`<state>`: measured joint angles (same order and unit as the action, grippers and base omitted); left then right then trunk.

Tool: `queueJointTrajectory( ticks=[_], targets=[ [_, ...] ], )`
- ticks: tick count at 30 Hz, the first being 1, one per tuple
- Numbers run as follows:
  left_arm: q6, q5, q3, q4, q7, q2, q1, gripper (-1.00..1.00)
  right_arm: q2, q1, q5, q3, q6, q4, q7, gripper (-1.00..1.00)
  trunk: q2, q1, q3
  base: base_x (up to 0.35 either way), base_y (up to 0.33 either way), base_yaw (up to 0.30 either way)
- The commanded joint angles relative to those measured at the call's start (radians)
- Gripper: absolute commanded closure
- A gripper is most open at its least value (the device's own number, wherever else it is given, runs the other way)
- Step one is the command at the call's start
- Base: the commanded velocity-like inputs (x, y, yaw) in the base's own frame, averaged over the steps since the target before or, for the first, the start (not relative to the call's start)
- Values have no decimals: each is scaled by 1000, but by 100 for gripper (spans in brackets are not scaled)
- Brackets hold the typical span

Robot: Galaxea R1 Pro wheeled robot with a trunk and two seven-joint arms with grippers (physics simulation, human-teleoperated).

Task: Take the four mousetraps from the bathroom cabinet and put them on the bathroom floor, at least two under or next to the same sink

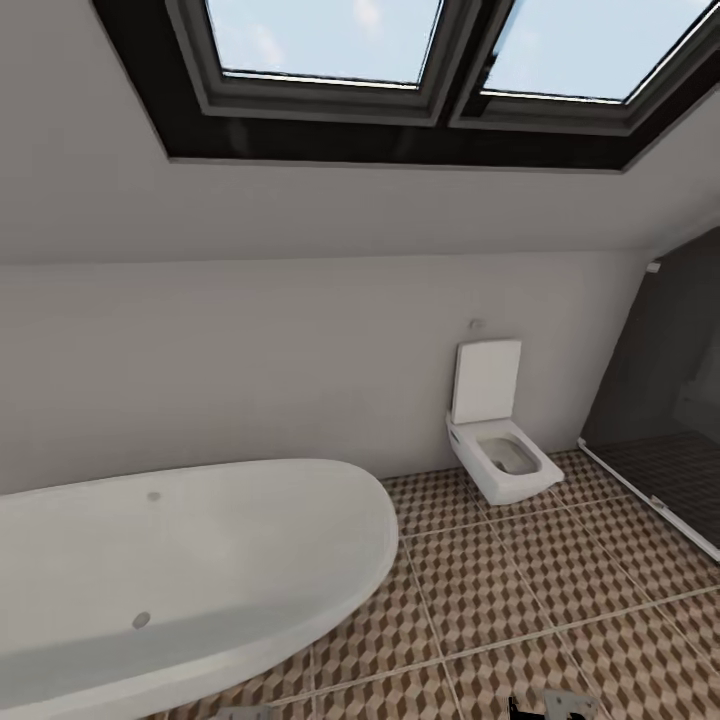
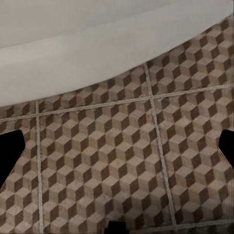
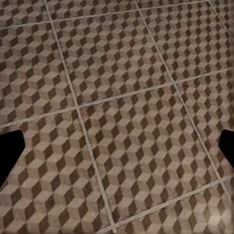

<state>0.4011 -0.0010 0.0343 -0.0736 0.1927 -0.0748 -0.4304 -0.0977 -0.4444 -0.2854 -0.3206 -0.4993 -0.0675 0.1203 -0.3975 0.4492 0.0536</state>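
White bathtub and toilet on bathroom floor.

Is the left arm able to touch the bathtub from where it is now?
Probably yes: the left pincer hangs open over bare floor, the bathtub close ahead, nothing between.

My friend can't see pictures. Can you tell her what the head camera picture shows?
A white bathtub sits at the left of a bathroom, with a white toilet against the far wall. The bathroom floor has brown cube-pattern tiles, and skylights show blue sky above.
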Motion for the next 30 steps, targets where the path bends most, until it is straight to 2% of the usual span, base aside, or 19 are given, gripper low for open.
queueJointTrajectory(
  ticks=[1,9,30],
  targets=[
    [7,-1,4,-5,5,0,-2,-100,0,-2,-11,-5,-5,-5,7,-100,-3,1,2,0,-298,0],
    [7,0,3,-5,5,0,-2,-100,0,-2,-11,-5,-5,-5,7,-100,-3,1,2,0,-219,0],
    [9,3,2,-5,5,4,-2,-100,2,-2,-28,3,-5,-2,-5,-100,-3,1,2,0,-10,0]
  ],
)
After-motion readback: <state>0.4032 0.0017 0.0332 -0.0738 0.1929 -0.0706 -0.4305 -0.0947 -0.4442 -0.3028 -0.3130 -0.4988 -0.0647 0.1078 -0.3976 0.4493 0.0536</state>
